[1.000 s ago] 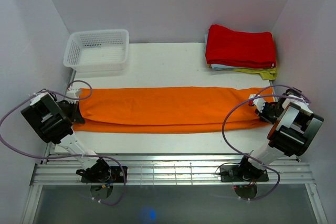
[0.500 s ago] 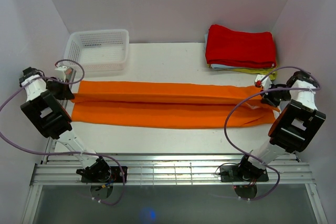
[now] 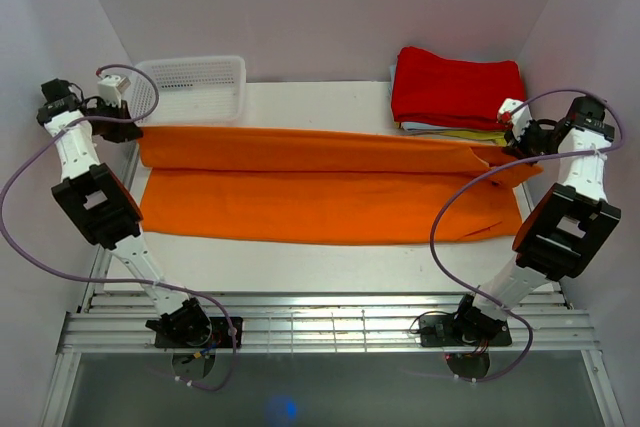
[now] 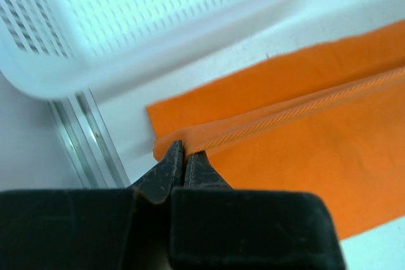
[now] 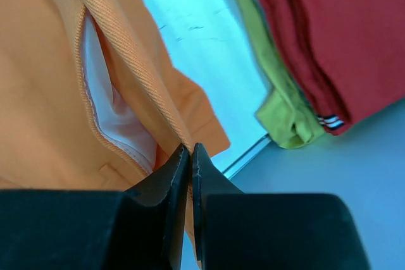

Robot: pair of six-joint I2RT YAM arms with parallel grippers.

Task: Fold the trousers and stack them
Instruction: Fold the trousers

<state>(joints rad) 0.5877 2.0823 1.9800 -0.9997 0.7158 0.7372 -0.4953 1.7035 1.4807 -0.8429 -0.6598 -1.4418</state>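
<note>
Trousers (image 3: 320, 197) pinched at both ends

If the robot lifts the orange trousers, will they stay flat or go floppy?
Probably floppy: the trousers fold and crease between the left gripper and right gripper. Likely light too, since small pinches at the ends hold them.

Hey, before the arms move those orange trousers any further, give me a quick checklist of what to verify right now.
1. Left gripper pinched on the trousers edge: ok.
2. Right gripper pinched on the pocket end: ok.
3. Held edge straight between the grippers: ok.
4. Cloth apart from the white basket: ok, narrow gap.
5. Cloth apart from the folded stack: ok.
6. Near right corner lying flat: cannot tell.
</note>
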